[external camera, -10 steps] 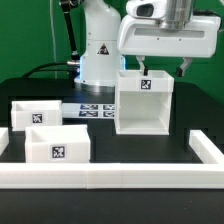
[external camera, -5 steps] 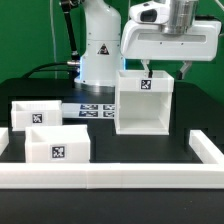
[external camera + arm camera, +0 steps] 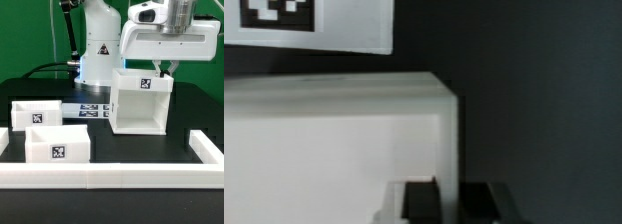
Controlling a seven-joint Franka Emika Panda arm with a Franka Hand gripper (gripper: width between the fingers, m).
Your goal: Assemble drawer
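Observation:
The white drawer casing (image 3: 140, 105) stands at the middle of the black table, turned slightly, with a tag on its upper front. My gripper (image 3: 164, 70) is at the top edge of its wall on the exterior view's right. In the wrist view the two dark fingers (image 3: 418, 203) are closed with only a thin gap around that wall's edge, so the gripper (image 3: 452, 195) is shut on the casing (image 3: 331, 140). Two open-top trays (image 3: 35, 115) (image 3: 56, 146) with tags sit at the exterior view's left, apart from the casing.
The marker board (image 3: 95, 110) lies flat behind the trays, beside the casing. The long low white border rail (image 3: 110, 178) runs along the front and up the exterior view's right side (image 3: 205, 150). The robot base (image 3: 98, 50) stands behind. A tagged white surface (image 3: 304, 25) shows beyond the casing in the wrist view.
The fingers, spread apart above the casing before, have come together on its right wall. The casing's lower part has shifted toward the exterior view's left, and it is now turned slightly.

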